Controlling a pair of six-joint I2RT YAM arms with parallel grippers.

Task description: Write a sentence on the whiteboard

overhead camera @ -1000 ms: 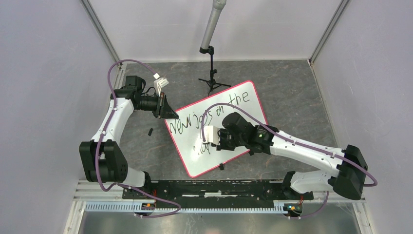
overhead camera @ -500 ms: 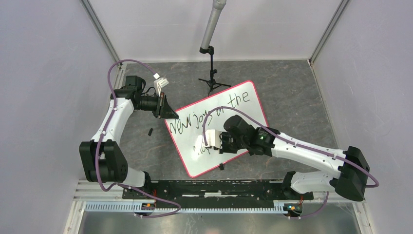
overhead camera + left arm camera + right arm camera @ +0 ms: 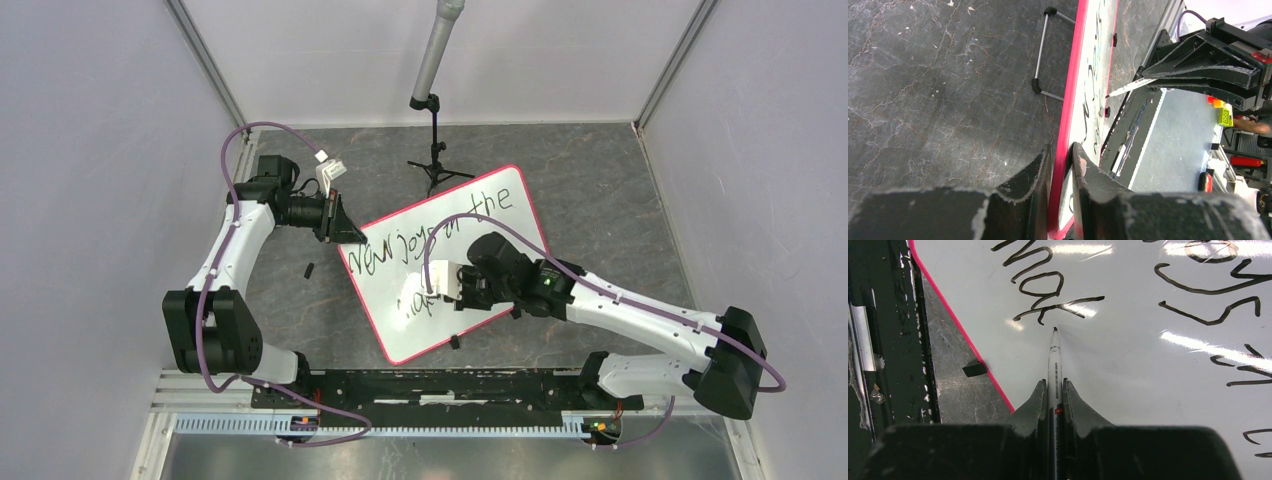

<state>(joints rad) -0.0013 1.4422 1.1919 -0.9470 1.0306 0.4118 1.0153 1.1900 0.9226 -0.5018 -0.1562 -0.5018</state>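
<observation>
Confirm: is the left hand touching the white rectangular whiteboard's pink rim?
Touching. The left wrist view shows the left hand clamped on the white rectangular whiteboard at its pink rim, pressing both faces.

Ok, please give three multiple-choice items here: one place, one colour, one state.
1. Where on the large white rectangular whiteboard are the left fingers? A. its middle B. its rim, at a corner C. not touching it
2. The board's thin rim is: A. blue B. green C. pink-red
3. The right fingers are: A. shut on a thin white marker B. open, empty C. shut on a cloth
1 B: the rim runs between them. 2 C: pink-red in every view. 3 A: the marker sits clamped between them.
</observation>
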